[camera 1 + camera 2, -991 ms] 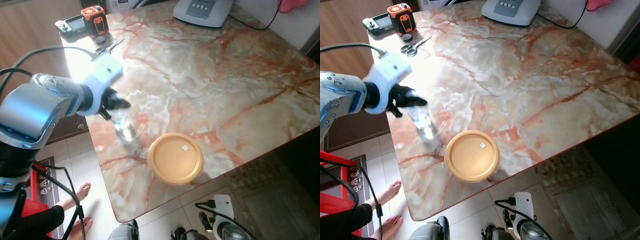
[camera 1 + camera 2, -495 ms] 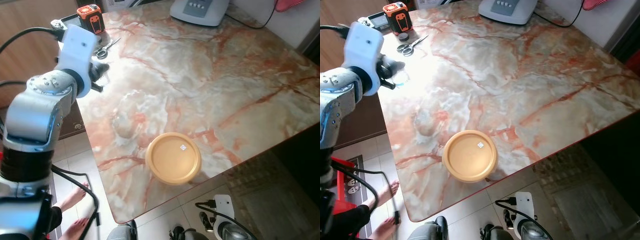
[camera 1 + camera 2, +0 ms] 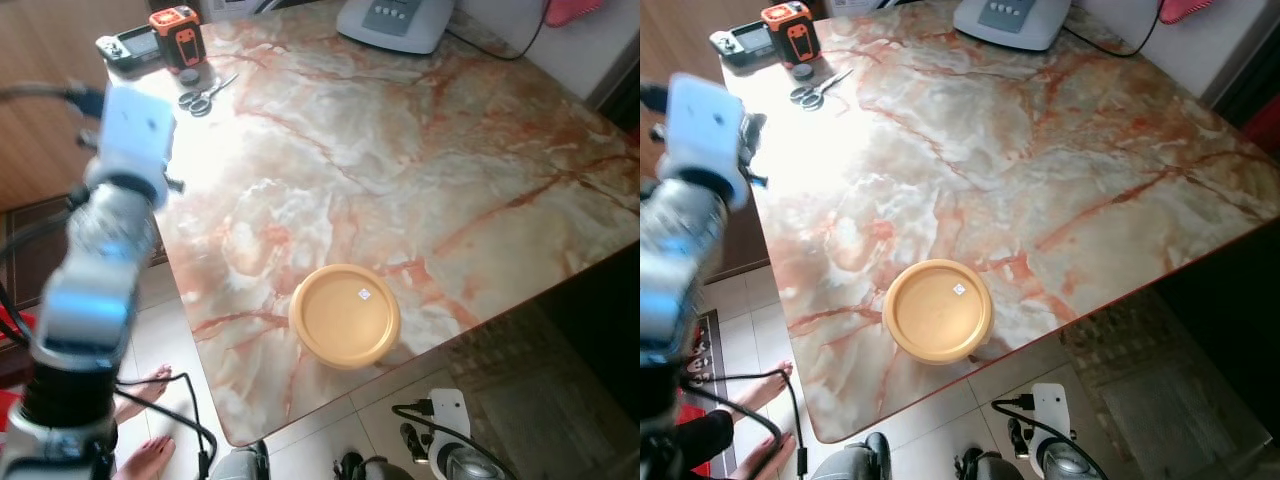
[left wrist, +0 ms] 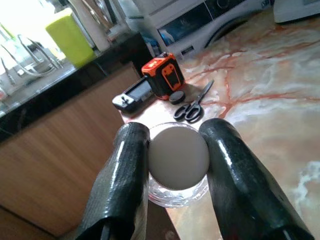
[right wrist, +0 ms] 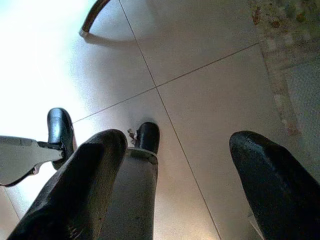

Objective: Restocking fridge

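A clear plastic bottle [image 4: 178, 159] with a white cap sits between the two black fingers [image 4: 125, 170] of my left gripper [image 4: 177, 135], which is shut on it. The left arm [image 3: 110, 220] is raised and blurred at the left edge of the marble table [image 3: 450, 160], its white wrist [image 3: 135, 125] just off the table's side. A round yellow lidded container [image 3: 344, 315] rests near the table's front edge. My right gripper [image 5: 177, 145] hangs open over the tiled floor.
Scissors [image 3: 199, 97], an orange tape measure [image 3: 171, 24] and a dark handheld device [image 3: 128, 45] lie at the table's far left corner. A white appliance [image 3: 395, 18] stands at the back. A person's bare feet [image 3: 152, 382] are on the floor at the left.
The bottle stood on the table beside the yellow container a second ago; my left arm has since carried it up and off to the left, still over the table near its edge.
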Available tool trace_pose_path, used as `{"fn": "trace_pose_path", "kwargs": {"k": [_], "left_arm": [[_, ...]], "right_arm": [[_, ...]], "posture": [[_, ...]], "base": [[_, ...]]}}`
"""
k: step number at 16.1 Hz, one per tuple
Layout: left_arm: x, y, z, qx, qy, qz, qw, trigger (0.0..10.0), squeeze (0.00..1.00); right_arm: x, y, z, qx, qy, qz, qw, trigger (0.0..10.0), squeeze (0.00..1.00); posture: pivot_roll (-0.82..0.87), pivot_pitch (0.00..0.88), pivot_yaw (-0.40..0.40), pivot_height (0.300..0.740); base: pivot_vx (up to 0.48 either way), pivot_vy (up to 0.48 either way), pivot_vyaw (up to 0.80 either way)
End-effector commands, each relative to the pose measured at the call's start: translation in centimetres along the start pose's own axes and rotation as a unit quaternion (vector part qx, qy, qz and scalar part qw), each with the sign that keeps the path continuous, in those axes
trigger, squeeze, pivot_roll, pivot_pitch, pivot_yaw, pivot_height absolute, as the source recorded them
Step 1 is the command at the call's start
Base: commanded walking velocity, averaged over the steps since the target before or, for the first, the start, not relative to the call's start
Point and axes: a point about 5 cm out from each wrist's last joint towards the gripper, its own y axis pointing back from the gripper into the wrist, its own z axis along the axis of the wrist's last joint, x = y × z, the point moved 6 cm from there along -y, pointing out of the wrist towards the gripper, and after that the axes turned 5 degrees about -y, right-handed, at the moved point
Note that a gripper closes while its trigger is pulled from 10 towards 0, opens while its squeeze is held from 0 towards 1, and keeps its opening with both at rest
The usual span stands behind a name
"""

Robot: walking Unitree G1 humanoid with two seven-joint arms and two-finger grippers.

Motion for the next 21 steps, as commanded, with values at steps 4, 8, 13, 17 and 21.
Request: {"fn": "trace_pose_path", "kwargs": {"k": [4, 8, 13, 17, 21], "left_arm": [[-0.5, 2.6, 1.1, -0.09, -0.033, 0.04, 0.995, 10.0, 0.0], [-0.8, 3.8, 1.0, -0.113, -0.053, 0.062, 0.99, 10.0, 0.0], [-2.1, 4.4, 0.6, -0.12, -0.031, 0.066, 0.99, 10.0, 0.0], [-1.8, 4.3, 0.7, -0.122, -0.031, 0.074, 0.989, 10.0, 0.0], [-1.5, 4.2, 0.8, -0.122, -0.026, 0.083, 0.989, 10.0, 0.0]], "right_arm": [[-0.5, 0.3, -1.6, 0.017, -0.009, -0.006, 1.0, 10.0, 0.0], [-0.7, 0.3, -1.7, 0.018, -0.007, -0.009, 1.0, 10.0, 0.0], [-0.9, 0.3, -1.7, 0.016, -0.004, -0.009, 1.0, 10.0, 0.0], [-0.9, 0.3, -1.6, 0.016, -0.004, -0.007, 1.0, 10.0, 0.0], [-0.9, 0.3, -1.5, 0.016, -0.005, -0.005, 1.0, 10.0, 0.0]], "posture": [[0.13, 0.183, -0.076, 0.74], [0.13, 0.157, -0.084, 0.74], [0.12, 0.143, -0.094, 0.74], [0.12, 0.168, -0.102, 0.74], [0.12, 0.186, -0.103, 0.74]], "base": [[0.0, 0.0, 0.0], [0.0, 0.0, 0.0], [0.0, 0.0, 0.0], [0.0, 0.0, 0.0], [0.0, 0.0, 0.0]]}}
